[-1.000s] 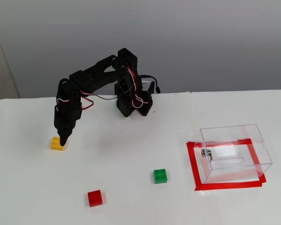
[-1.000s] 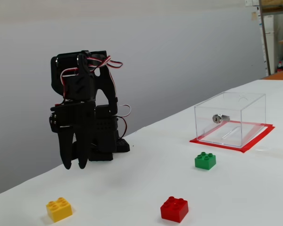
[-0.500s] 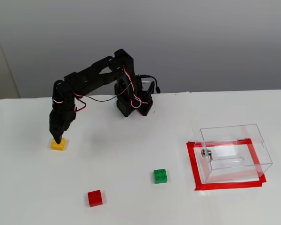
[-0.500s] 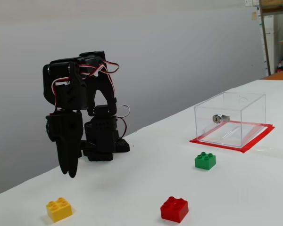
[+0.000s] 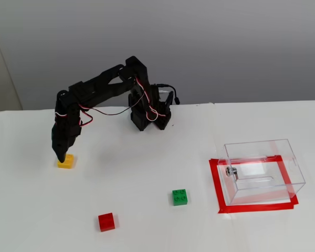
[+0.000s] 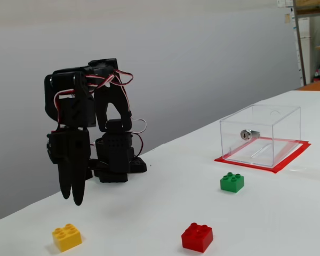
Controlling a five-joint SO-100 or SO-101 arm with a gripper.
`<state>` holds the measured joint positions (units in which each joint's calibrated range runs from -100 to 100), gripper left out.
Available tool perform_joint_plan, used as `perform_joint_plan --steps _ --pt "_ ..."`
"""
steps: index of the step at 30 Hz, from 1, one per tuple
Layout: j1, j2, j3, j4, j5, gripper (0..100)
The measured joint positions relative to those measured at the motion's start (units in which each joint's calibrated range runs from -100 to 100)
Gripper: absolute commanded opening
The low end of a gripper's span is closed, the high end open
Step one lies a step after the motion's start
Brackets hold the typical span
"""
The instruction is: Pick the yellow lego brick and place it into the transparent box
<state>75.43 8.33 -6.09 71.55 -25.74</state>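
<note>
The yellow lego brick (image 5: 66, 161) lies on the white table at the left in a fixed view, and at the front left in the other fixed view (image 6: 67, 237). My gripper (image 5: 60, 157) points straight down and hangs a little above the brick (image 6: 72, 200), apart from it. Its jaws are nearly together and hold nothing. The transparent box (image 5: 283, 157) stands at the right on a red tape frame, with a small metal knob (image 5: 231, 171) on its side. It also shows in the other fixed view (image 6: 280, 125) and looks empty.
A green brick (image 5: 179, 197) lies between the arm and the box, also in the other fixed view (image 6: 232, 182). A red brick (image 5: 106, 221) lies near the front (image 6: 197, 237). The arm's base (image 5: 149, 113) stands at the back of the table.
</note>
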Motion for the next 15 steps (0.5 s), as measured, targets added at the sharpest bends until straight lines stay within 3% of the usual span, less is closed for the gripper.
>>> perform_joint_plan --steps 15 --pt "1.4 11.0 -14.8 0.1 5.7 33"
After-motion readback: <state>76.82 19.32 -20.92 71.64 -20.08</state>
